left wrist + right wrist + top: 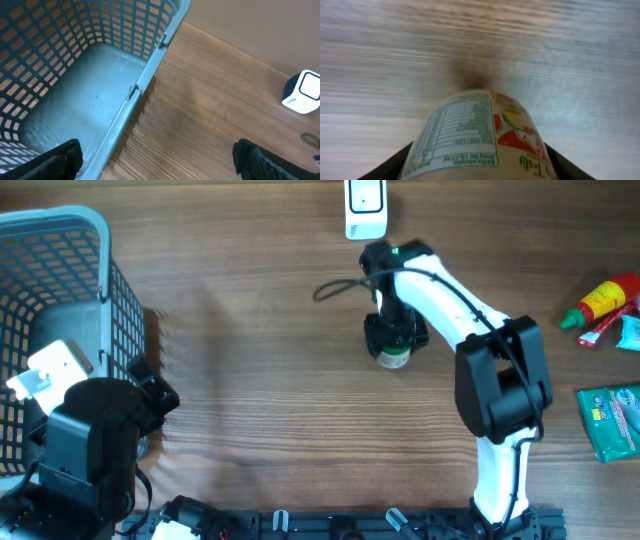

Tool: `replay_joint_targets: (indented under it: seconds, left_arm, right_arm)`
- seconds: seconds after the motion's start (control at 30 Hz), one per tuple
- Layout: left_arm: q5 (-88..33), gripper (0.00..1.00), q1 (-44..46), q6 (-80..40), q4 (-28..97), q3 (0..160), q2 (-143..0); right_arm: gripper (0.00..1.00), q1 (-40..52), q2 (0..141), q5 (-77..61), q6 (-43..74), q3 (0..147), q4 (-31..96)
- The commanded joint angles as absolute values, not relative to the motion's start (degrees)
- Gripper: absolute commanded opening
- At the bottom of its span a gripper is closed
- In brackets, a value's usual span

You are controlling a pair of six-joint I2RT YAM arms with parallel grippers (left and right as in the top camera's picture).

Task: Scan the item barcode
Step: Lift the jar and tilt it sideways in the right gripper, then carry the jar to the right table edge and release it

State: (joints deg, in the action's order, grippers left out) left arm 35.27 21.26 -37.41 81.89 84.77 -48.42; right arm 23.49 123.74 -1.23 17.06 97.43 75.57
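- The right gripper [479,161] is clamping a labelled bottle [470,131], with its dark fingers [385,167] pressing against both flanks.
- The bottle is sticking straight out ahead of the jaws, towards the wooden table [375,60].
- Its pale wrapper is showing a nutrition panel in fine green print on the left. On the right it is showing red and yellow fruit art over green lettering.
- From overhead the gripper is covering most of the bottle, and only a white-and-green end is peeking out on the side nearer the robot's base.
- The overhead view is giving the surroundings. A black cable [338,287] is looping just left of the gripper and a white scanner [366,206] is standing beyond it at the far edge. A red sauce bottle [604,298] and a green packet [610,420] are lying well off to its right.
- Far to the left, the left gripper [160,165] is hanging with its jaws spread wide and gripping nothing.
- Its wrist view is showing the bare floor of a blue mesh basket [134,95] and the scanner's dark blue side.
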Motion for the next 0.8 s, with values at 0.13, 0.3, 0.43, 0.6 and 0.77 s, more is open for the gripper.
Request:
replay_joint_targets:
  seconds: [0.13, 0.3, 0.43, 0.6, 0.77]
  left_arm:
    - [35.2, 1.0, 21.08, -38.17, 81.73, 85.25, -48.47]
    - [35.2, 1.0, 21.08, -38.2, 81.73, 85.25, -48.47]
    - [35.2, 1.0, 21.08, -38.17, 81.73, 85.25, -48.47]
    - [35.2, 1.0, 21.08, -38.2, 81.73, 85.25, -48.47]
    - [35.2, 1.0, 21.08, -38.17, 81.73, 85.25, -48.47]
  right_arm:
    - [0.64, 23.53, 123.52, -47.7, 33.61, 112.03, 89.93]
    - [0.55, 23.73, 123.37, -57.25, 31.77, 111.9, 92.18]
    - [0.48, 23.73, 123.31, -57.58, 31.33, 111.9, 92.18]
    - [0.47, 22.96, 123.2, -44.69, 29.85, 111.92, 85.62]
    - [0.21, 22.31, 123.2, -25.67, 36.71, 111.92, 69.95]
